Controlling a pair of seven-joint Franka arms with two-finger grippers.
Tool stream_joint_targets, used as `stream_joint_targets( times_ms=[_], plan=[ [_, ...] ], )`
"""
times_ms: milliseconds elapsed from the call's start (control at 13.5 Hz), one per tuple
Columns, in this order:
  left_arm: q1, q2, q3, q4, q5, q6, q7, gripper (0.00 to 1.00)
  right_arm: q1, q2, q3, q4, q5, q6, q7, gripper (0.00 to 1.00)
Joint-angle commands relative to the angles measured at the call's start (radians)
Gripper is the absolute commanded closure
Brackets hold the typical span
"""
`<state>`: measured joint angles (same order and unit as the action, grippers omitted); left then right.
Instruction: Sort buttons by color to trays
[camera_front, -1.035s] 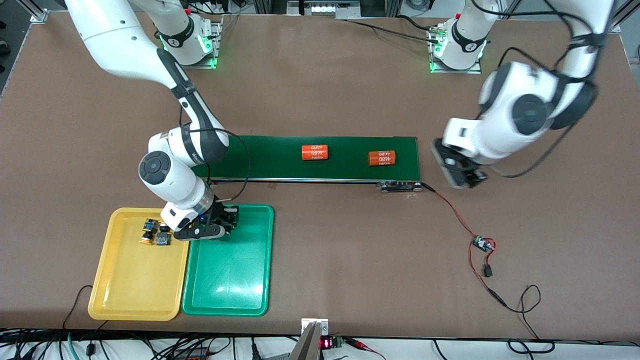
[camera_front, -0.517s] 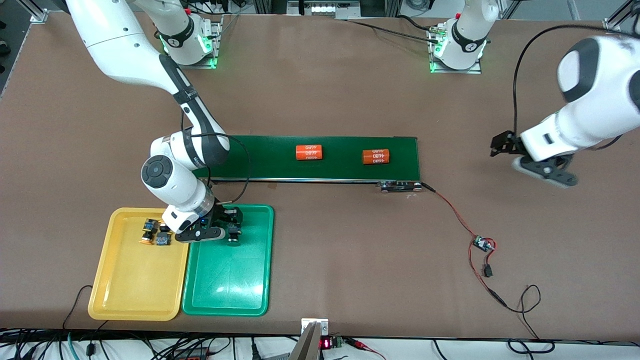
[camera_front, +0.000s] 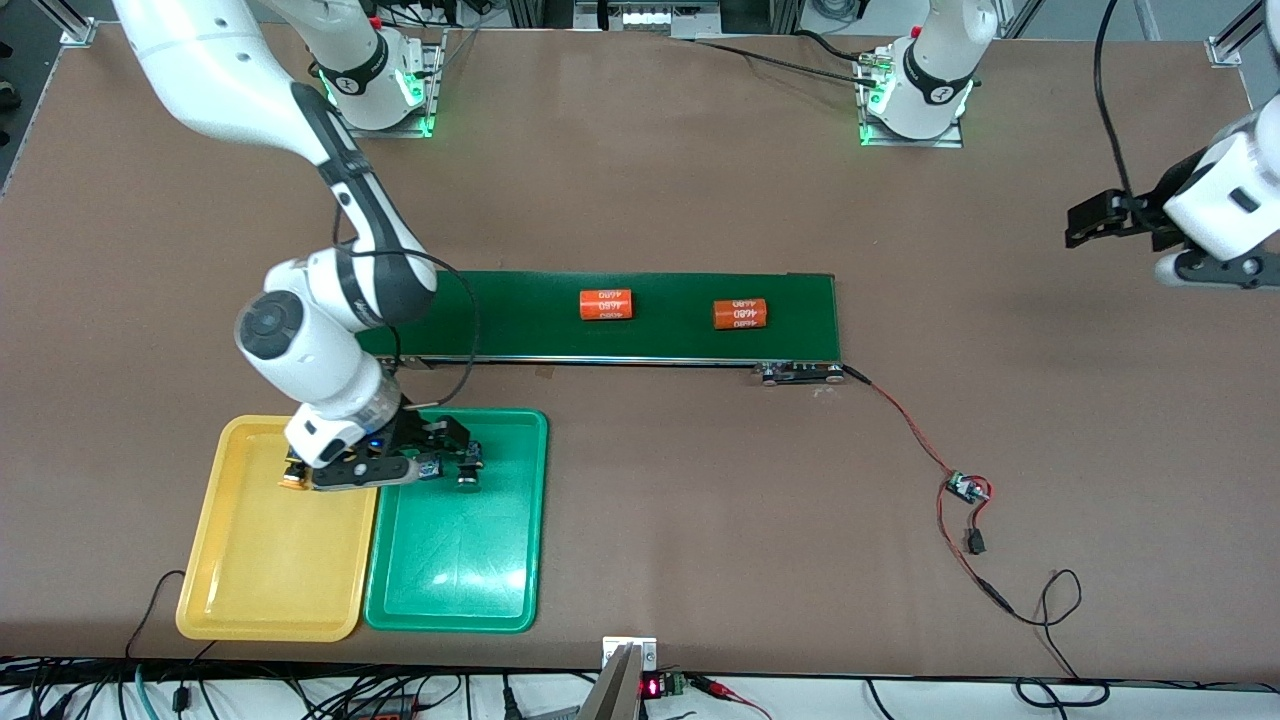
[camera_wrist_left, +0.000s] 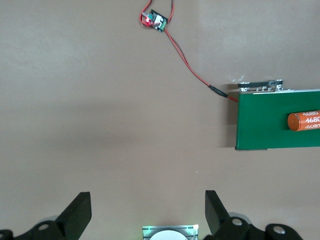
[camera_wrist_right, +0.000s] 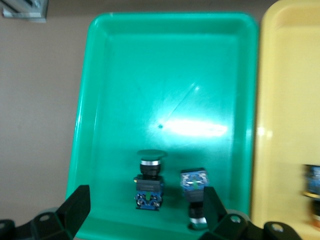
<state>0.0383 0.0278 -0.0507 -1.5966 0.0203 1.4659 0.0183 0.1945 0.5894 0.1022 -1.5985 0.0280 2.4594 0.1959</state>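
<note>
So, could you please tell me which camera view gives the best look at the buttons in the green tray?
The right wrist view: both green buttons lie unobstructed in the green tray. In the front view the right hand partly covers them. The left wrist view shows neither.

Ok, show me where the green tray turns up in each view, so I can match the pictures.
Front view: the green tray lies near the camera toward the right arm's end of the table, touching the yellow tray.
Left wrist view: not in it.
Right wrist view: the green tray fills most of the picture, with two buttons lying in it.
Shared landmark: the yellow tray alongside it, seen in the front and right wrist views.
</note>
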Motion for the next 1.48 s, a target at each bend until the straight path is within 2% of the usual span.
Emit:
stream_joint_targets(
  times_ms=[0,222,665,813,1035,1404],
  plan=[
    [-0.005,0.026,0.02,0.015,0.009,0.019,-0.018,0.0,-0.058,-0.129,0.005,-0.04,-0.003,-0.126,-0.016,0.0],
    [0.0,0.04,0.028,0.047,0.003,0.04,-0.014,0.0,-0.121,-0.248,-0.004,-0.038,-0.003,-0.294,-0.018,0.0],
    [-0.012,0.035,-0.004,0.049,0.017,0.072,-0.003,0.0,-0.236,-0.482,-0.009,-0.04,-0.011,-0.633,-0.038,0.0],
    [-0.011,0.023,-0.006,0.05,0.004,0.077,-0.001,0.0,-0.242,-0.545,-0.012,-0.04,-0.017,-0.742,-0.036,0.0],
    [-0.009,0.009,-0.014,0.047,0.004,0.062,-0.001,0.0,-0.247,-0.606,-0.013,-0.04,-0.031,-0.796,-0.038,0.0],
    [-0.011,0.009,-0.034,0.049,0.004,0.057,-0.003,0.0,-0.254,-0.571,-0.013,-0.017,-0.033,-0.835,-0.038,0.0]
  ],
)
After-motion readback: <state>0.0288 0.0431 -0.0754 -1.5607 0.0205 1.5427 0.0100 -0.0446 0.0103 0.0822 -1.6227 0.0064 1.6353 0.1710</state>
